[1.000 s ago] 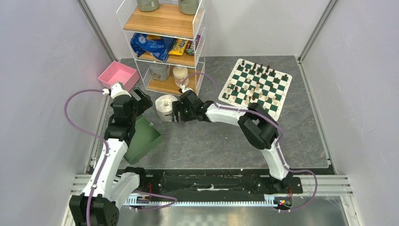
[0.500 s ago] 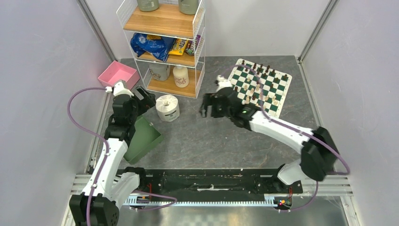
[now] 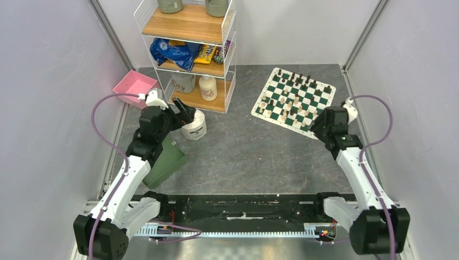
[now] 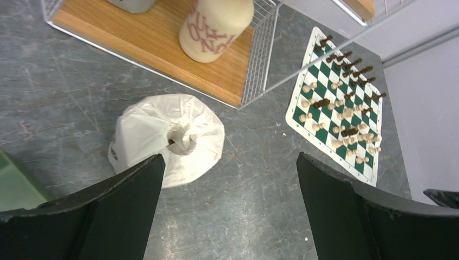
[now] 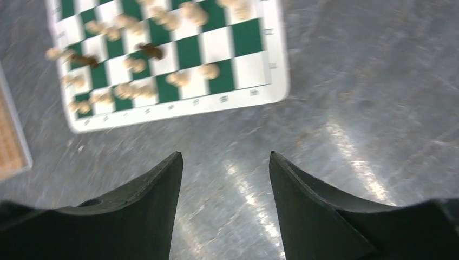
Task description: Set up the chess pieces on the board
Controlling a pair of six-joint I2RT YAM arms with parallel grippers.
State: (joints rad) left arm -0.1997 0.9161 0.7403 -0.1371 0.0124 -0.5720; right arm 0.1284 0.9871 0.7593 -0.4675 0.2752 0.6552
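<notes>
the right gripper [image 5: 224, 157] hung with its jaws parted and nothing between them, over the bare grey table [image 5: 352, 135]. the board [image 5: 178, 105] lay near, at 11 o'clock in its wrist view, the chess pieces [image 5: 135, 65] on it blurred. the left gripper [image 4: 230, 162] stood spread wide and empty, a toilet roll [image 4: 168, 138] at its 10 o'clock and the board well apart at 1 o'clock.

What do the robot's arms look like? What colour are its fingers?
The left arm and right arm are built alike: smooth white tube-shaped links joined by chunky black joints. A thin purple cable loops along each one. The fingers are matte black, broad and tapering to blunt tips.
</notes>
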